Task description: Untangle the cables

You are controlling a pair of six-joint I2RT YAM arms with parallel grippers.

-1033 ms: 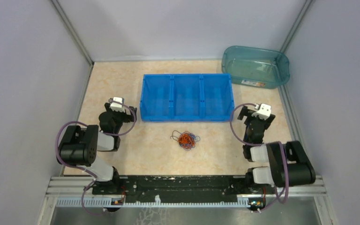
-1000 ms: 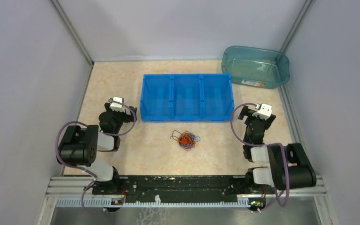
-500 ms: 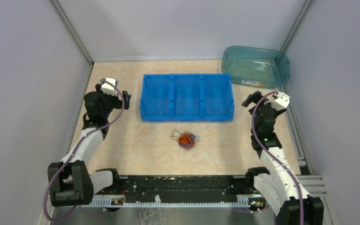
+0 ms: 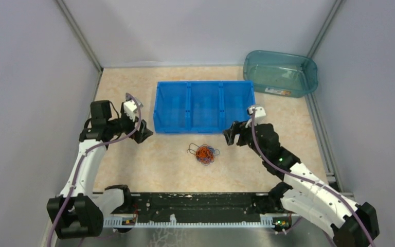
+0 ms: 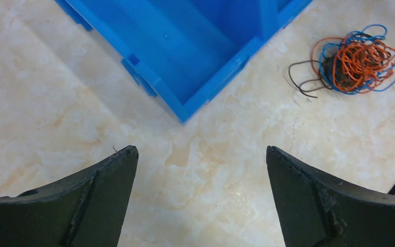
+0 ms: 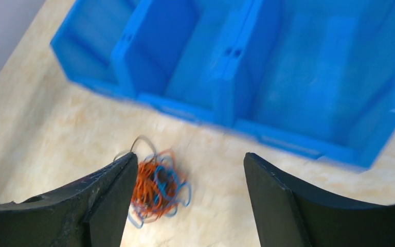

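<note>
The cables [image 4: 204, 153] are a small tangle of orange-red, blue and black wires lying on the table just in front of the blue bin. The tangle also shows at the upper right of the left wrist view [image 5: 354, 57] and at the lower left of the right wrist view [image 6: 157, 188]. My left gripper [image 4: 143, 135] is open and empty, left of the tangle near the bin's front left corner. My right gripper [image 4: 230, 136] is open and empty, just right of and behind the tangle, its jaws wide apart above the table.
A blue three-compartment bin [image 4: 204, 106] stands behind the tangle; its corner shows in the left wrist view [image 5: 185, 77] and its front wall in the right wrist view [image 6: 267, 77]. A teal tub [image 4: 280, 73] stands at the back right. Grey walls close in both sides.
Both arms have unfolded from their rest poses and swung inward toward the tangle. The right gripper has come from the far right to just beside the cables. The tangle has not moved.
</note>
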